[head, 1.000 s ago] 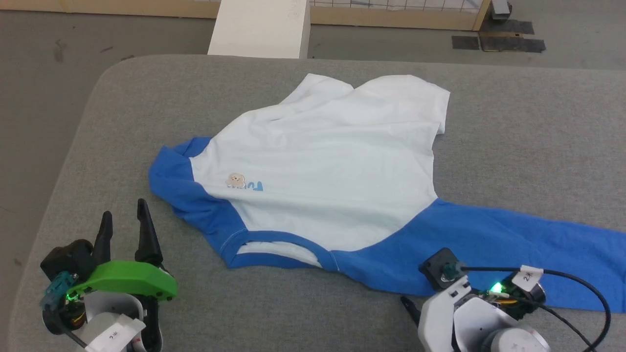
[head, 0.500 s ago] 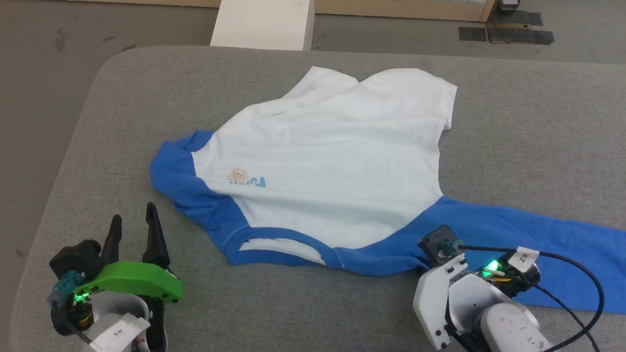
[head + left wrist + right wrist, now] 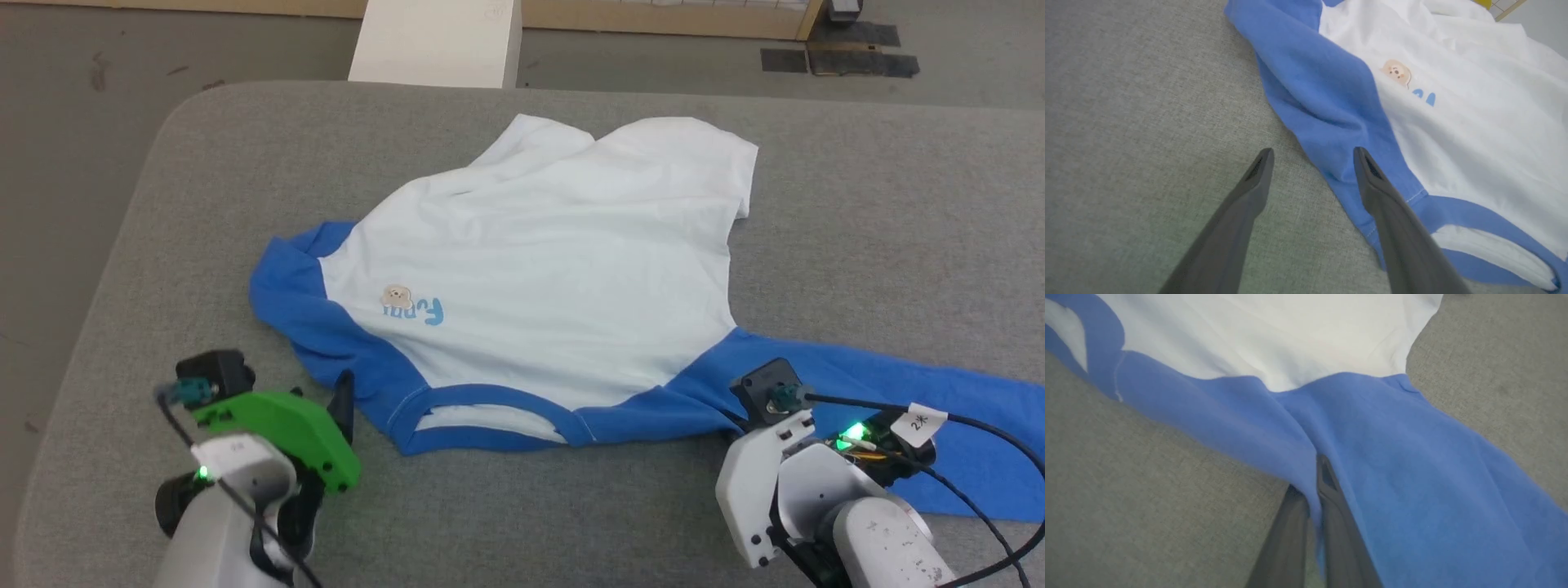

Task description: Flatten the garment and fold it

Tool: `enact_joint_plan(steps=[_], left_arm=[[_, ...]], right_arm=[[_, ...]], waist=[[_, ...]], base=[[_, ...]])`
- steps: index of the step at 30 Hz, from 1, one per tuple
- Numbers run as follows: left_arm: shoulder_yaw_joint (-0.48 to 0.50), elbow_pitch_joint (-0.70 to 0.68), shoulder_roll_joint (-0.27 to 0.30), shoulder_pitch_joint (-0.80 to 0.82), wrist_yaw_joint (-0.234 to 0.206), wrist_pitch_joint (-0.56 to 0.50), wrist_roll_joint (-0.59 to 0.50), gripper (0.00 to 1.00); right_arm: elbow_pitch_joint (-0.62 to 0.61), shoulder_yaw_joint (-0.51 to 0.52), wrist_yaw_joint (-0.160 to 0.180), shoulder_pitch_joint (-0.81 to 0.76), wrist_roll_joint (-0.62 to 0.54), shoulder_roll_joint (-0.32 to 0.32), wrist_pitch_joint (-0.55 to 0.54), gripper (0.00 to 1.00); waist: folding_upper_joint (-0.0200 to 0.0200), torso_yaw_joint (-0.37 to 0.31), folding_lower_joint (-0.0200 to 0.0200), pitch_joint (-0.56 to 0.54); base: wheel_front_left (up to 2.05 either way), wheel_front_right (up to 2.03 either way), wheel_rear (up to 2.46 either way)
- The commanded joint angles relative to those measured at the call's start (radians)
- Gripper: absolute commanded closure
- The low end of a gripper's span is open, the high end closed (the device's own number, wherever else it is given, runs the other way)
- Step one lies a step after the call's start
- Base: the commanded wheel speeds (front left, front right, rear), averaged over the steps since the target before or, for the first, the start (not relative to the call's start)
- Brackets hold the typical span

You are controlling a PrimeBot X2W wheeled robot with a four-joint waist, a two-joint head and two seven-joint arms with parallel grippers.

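Observation:
The garment [image 3: 539, 269] lies spread on the grey padded table [image 3: 898, 204], white body up, with the bear logo [image 3: 397, 297] toward my left. Its long blue sleeve [image 3: 882, 384] runs off to the right. The other blue sleeve [image 3: 1314, 90] is bunched at the left. My left gripper [image 3: 1312, 153] is open at that sleeve's near edge, one finger over blue cloth and one over bare table. One of its fingertips [image 3: 345, 394] shows past the green cover. My right gripper [image 3: 1308, 484] is shut on a raised fold of blue cloth near the shoulder, right of the neckband [image 3: 490, 416].
A white box [image 3: 437, 41] stands beyond the table's far edge. The table's rounded corner and left edge [image 3: 139, 212] drop to grey floor. Dark mats [image 3: 841, 61] lie on the floor at the back right. A black cable [image 3: 971, 425] loops from my right wrist.
My right gripper has shut on the blue cloth and pushed it up a little. My left gripper has swung right and forward to the bunched sleeve. The camera has shifted slightly.

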State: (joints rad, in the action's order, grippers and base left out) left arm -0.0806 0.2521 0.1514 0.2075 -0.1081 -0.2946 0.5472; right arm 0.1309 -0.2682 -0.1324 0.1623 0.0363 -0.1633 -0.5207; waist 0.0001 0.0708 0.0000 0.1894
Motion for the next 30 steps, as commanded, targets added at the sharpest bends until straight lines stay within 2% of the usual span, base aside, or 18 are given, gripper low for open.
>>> enact_joint_plan(steps=[1, 4, 10, 11, 12, 19, 25, 30], left_arm=[[-0.007, 0.008, 0.003, 0.034, -0.008, -0.024, 0.006, 0.0], [-0.017, 0.053, 0.013, 0.075, -0.011, -0.067, 0.005, 0.0], [-0.025, 0.15, 0.021, 0.133, 0.002, -0.076, 0.008, 0.0], [-0.025, 0.162, 0.022, 0.137, 0.004, -0.072, 0.009, 0.37], [-0.024, 0.173, 0.022, 0.14, 0.007, -0.065, 0.01, 0.98], [0.001, 0.149, 0.014, 0.139, 0.014, 0.003, 0.029, 1.0], [0.016, -0.018, 0.012, 0.11, 0.032, 0.017, 0.062, 1.0], [0.03, -0.183, -0.008, 0.121, 0.052, -0.009, 0.127, 1.0]], right_arm=[[-0.008, -0.001, 0.002, -0.006, 0.003, 0.003, -0.005, 1.0], [-0.015, -0.008, 0.002, 0.0, 0.004, 0.004, -0.008, 1.0], [-0.019, -0.013, 0.002, 0.008, 0.007, -0.001, -0.008, 1.0], [-0.019, -0.012, 0.002, 0.008, 0.006, -0.001, -0.008, 1.0], [-0.019, -0.011, 0.002, 0.008, 0.006, 0.0, -0.007, 1.0], [-0.023, 0.017, 0.002, -0.004, 0.006, -0.004, 0.0, 1.0], [-0.078, 0.065, 0.002, -0.024, 0.028, -0.017, 0.006, 1.0], [-0.175, 0.113, 0.002, -0.014, 0.095, -0.041, -0.021, 1.0]], waist=[[-0.0001, -0.002, 0.0, 0.006], [-0.0001, -0.011, 0.0, 0.017], [-0.0001, -0.032, 0.0, 0.035], [-0.0001, -0.035, 0.0, 0.036], [-0.0001, -0.037, 0.0, 0.036], [-0.0001, -0.035, 0.0, 0.015], [-0.0001, -0.019, 0.0, -0.03], [-0.0001, -0.013, 0.0, -0.051]], base=[[0.0, 0.0, 0.0], [0.0, 0.0, 0.0], [0.0, 0.0, 0.0], [0.0, 0.0, 0.0], [0.0, 0.0, 0.0], [0.0, 0.0, 0.0], [0.0, 0.0, 0.0], [0.0, 0.0, 0.0]])
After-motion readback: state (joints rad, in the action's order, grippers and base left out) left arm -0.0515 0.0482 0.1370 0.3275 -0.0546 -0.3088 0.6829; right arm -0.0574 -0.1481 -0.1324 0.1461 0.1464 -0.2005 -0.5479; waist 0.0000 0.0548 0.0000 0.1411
